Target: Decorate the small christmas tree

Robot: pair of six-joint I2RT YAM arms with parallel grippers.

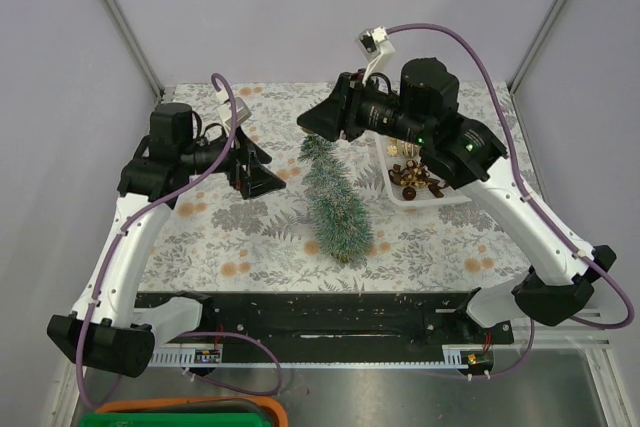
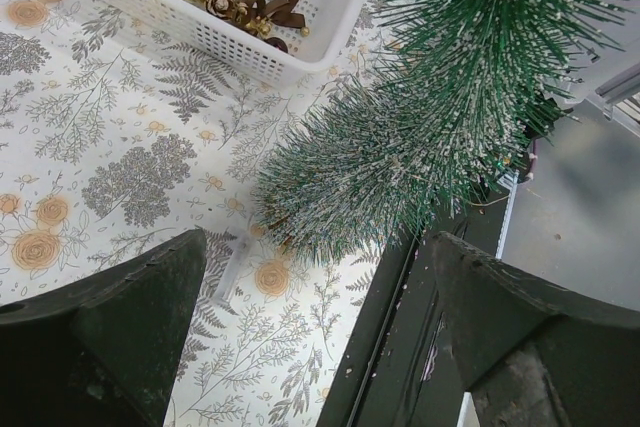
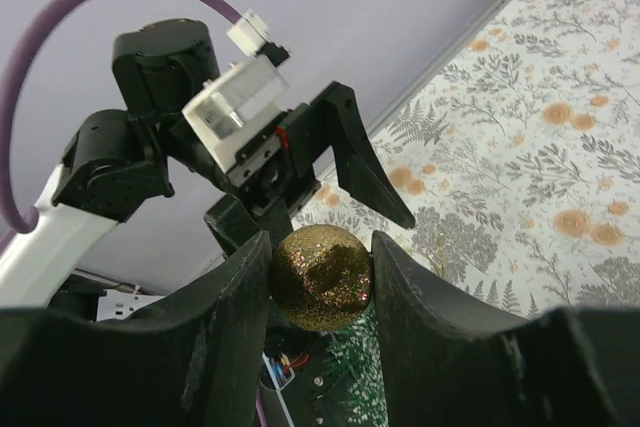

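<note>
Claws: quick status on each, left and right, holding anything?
Left claw: open, nothing between its fingers.
Right claw: closed on a gold glitter bauble.

From above, the black right arm (image 1: 430,107) overlaps the tip of the frosted green bottle-brush christmas tree (image 1: 335,202) and the far side of the white perforated plastic basket (image 1: 425,197), whose ornaments are too small to tell apart. The left wrist view's edges crop tree and basket. In the right wrist view, only a sliver of bristles shows below the glittery gold ball bauble (image 3: 322,277).
</note>
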